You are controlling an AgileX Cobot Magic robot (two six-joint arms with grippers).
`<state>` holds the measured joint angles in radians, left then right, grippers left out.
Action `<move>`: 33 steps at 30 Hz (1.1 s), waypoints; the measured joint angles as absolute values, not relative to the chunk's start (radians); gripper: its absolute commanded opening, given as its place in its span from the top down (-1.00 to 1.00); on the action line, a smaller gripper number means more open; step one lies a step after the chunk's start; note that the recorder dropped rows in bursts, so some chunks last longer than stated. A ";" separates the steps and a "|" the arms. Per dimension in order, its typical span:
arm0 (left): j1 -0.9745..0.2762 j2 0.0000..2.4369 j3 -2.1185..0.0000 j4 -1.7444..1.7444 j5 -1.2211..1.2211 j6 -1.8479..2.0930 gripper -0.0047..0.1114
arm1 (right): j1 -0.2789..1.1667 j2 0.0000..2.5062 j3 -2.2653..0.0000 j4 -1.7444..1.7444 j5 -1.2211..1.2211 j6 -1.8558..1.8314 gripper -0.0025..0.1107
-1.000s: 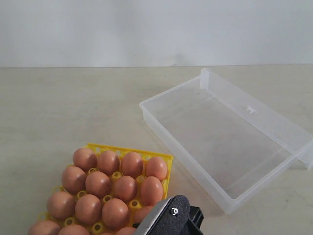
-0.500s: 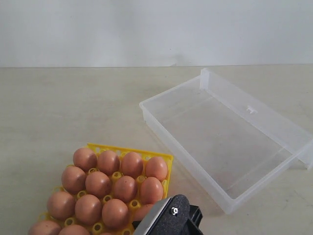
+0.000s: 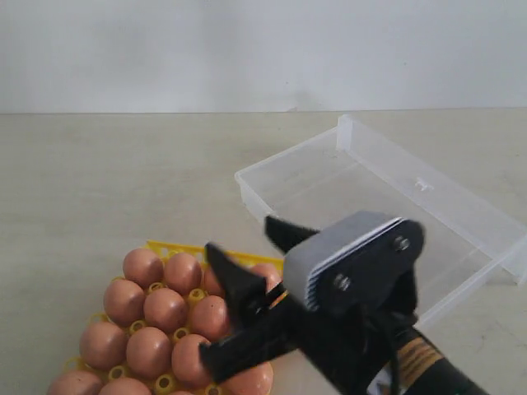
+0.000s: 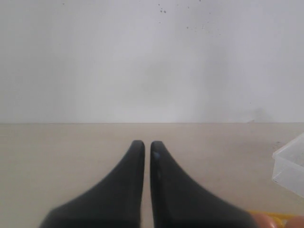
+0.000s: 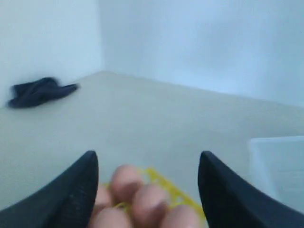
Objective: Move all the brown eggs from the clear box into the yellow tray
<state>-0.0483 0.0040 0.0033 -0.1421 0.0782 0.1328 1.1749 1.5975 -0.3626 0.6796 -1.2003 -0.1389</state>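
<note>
Several brown eggs (image 3: 165, 309) partly behind right claw (image 3: 240, 234)

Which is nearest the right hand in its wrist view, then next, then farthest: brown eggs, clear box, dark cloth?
1. brown eggs, just ahead of the open right hand.
2. clear box, off to one side.
3. dark cloth, far off, on the opposite side.

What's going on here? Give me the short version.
The right gripper hangs open over the yellow tray, holding nothing. The brown eggs sit in the tray's cups, and no egg shows in the clear box beside it, though the arm hides part of the box. The left gripper is shut on nothing and only its wrist view shows it. The transfer looks all but done.
</note>
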 measured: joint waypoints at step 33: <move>-0.048 0.004 0.003 -0.142 0.078 0.133 0.85 | -0.329 1.226 -0.913 -0.070 -0.609 0.254 0.96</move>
